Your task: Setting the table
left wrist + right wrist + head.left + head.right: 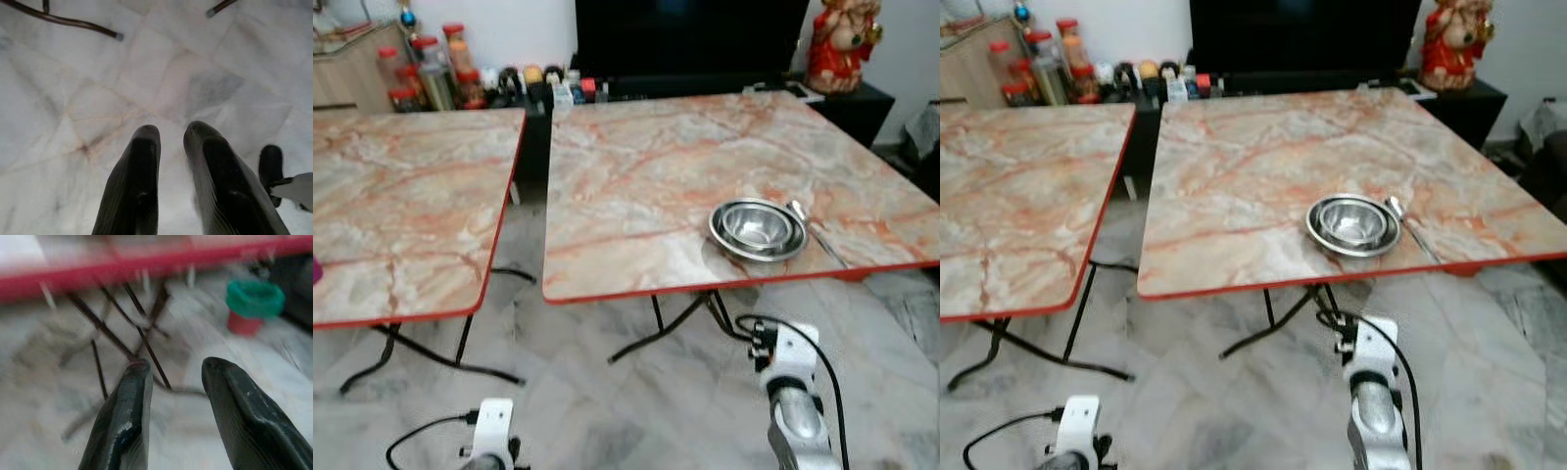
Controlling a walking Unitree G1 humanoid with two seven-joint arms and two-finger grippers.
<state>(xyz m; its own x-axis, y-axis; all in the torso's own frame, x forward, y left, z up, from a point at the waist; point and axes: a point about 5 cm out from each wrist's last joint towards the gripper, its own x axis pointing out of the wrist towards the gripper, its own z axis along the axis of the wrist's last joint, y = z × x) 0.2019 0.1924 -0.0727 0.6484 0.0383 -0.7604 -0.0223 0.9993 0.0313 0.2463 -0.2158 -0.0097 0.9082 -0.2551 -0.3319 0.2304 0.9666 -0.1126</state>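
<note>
**Bowls on the right-hand worktop, both arms low**

Steel bowls [759,229], nested one inside another, sit in the centre-right of the frame near the front red edge of the marble-patterned worktop [646,166]. A spoon [815,231] lies just beside them on their right. A second worktop [401,206] fills the left of the frame, apart from the first. Jars and bottles [431,69] line the upper left, and a dark screen [690,39] stands at top centre.

At the lower edge, both arms hang over the pale floor [636,401]. The left pincer [168,134] is empty, fingers slightly parted. The right pincer [171,367] is empty, fingers spread, facing the worktop legs [122,333] and a green-topped red container [253,306].
</note>
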